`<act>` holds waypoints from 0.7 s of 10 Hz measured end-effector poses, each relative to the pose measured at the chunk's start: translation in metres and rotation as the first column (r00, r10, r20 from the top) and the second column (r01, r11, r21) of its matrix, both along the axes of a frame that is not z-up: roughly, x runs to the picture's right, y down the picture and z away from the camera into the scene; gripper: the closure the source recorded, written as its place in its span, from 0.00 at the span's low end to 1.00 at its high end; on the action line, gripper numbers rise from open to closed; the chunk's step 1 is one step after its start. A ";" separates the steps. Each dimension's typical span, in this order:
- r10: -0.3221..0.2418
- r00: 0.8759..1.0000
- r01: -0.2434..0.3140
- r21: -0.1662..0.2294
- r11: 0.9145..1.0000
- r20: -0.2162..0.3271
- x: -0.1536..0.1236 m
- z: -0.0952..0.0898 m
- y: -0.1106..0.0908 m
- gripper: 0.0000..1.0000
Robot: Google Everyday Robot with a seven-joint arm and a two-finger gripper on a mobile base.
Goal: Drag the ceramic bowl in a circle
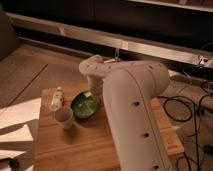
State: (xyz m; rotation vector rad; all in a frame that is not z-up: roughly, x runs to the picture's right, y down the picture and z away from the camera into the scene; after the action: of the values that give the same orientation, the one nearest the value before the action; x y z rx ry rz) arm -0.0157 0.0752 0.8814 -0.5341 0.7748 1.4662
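Note:
The ceramic bowl point(84, 105), round with a glossy dark green inside and a paler rim, sits on the wooden table point(85, 142) left of centre. The white arm point(132, 115) reaches over the table from the right and bends down at the bowl's right rim. The gripper point(95, 92) is at the bowl's far right edge, mostly hidden behind the arm's wrist. A small pale grey cup point(64, 118) stands just left of and in front of the bowl, close to its rim.
A small clear bottle point(57, 98) lies on the table's left edge behind the cup. Black cables point(192, 107) lie on the floor to the right. A dark wall with a metal rail point(125, 42) runs behind the table.

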 end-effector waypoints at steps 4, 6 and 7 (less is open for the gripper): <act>0.031 0.999 -0.031 0.035 0.999 0.008 -0.013 0.025 -0.022 0.61; 0.029 0.998 -0.031 0.039 0.999 0.053 -0.039 0.035 -0.025 0.44; 0.034 0.996 -0.038 0.040 0.998 0.084 -0.054 0.039 -0.028 0.31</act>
State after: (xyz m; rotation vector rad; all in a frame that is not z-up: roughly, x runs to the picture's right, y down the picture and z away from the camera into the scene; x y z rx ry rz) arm -0.0701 0.0473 0.9205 -0.5763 0.6709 1.4806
